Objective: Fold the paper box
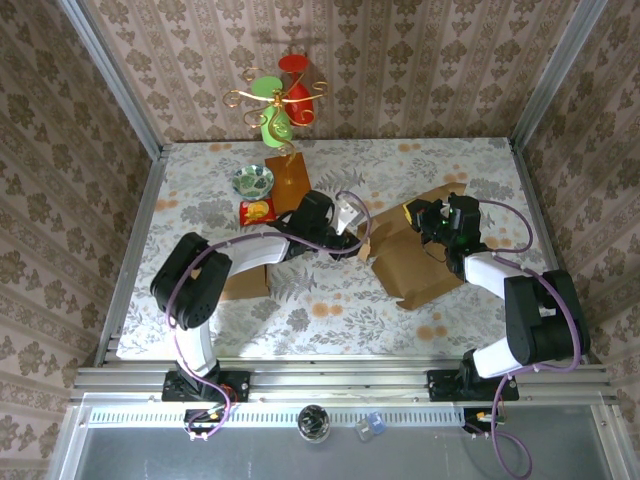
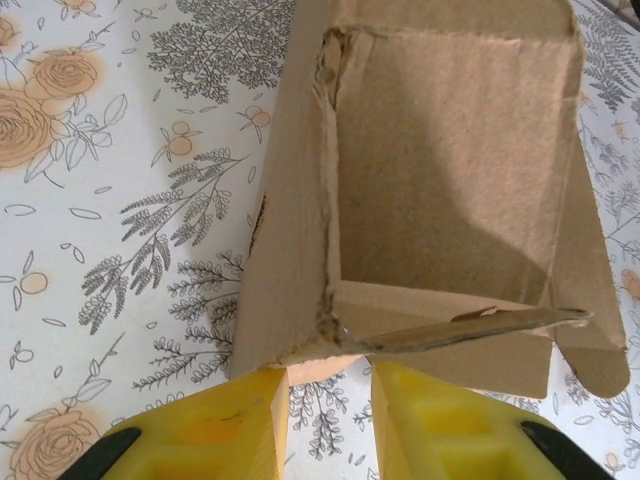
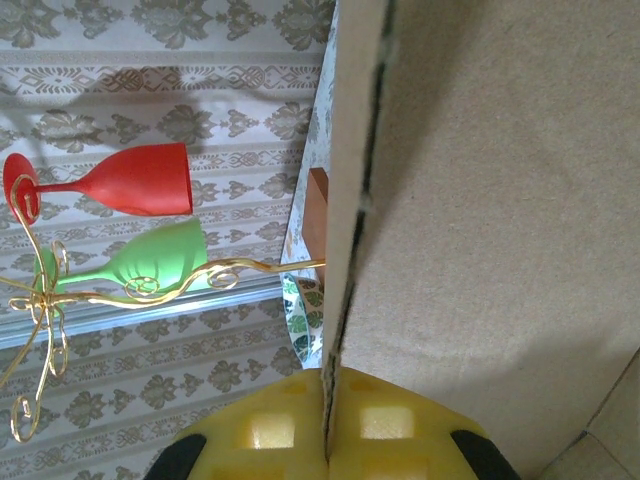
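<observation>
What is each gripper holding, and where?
Right gripper pinches a panel edge of the paper box. Left gripper holds nothing, jaws apart by its corner.

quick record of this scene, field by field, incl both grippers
box: paper box, partly folded, walls up, lying on the floral table
left gripper: open, fingertips at the box's near bottom edge
right gripper: shut on one wall of the box
back of table: goblet stand, bowl, red packet
</observation>
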